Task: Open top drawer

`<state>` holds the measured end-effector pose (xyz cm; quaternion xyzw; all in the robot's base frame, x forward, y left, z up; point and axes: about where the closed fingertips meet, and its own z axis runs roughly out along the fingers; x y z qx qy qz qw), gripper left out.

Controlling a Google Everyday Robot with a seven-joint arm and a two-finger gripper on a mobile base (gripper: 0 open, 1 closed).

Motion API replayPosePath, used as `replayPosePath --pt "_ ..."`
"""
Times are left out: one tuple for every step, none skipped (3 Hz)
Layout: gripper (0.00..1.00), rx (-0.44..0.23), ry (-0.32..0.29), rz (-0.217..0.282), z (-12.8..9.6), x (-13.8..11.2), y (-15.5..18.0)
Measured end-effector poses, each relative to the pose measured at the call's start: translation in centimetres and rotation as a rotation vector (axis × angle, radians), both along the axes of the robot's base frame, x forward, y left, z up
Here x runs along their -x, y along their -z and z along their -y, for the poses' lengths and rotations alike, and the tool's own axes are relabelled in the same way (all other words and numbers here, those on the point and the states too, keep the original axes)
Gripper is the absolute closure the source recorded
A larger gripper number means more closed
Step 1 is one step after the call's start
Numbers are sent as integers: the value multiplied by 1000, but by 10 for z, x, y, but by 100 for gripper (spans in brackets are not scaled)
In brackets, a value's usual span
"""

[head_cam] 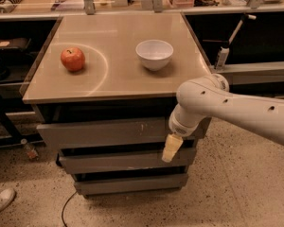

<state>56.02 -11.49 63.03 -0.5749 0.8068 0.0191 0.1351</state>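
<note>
The top drawer is the widest grey front under the tabletop, with small pale scratches right of centre. It stands a little forward of the two narrower drawer fronts below it. My gripper hangs from the white arm, which reaches in from the right. Its cream tip points down in front of the right end of the top drawer, at the drawer's lower edge. I cannot tell whether it touches the front.
A red apple and a white bowl sit on the tabletop. Dark shelving stands to the left and right. A shoe and a cable lie on the speckled floor at the lower left.
</note>
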Motion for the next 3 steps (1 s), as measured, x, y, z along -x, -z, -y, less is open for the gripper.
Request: replayPosePath --pt "0 2 8 -18 6 17 -7" --pt "0 3 47 -60 25 60 -25" --pt "0 9 121 -137 53 119 -47"
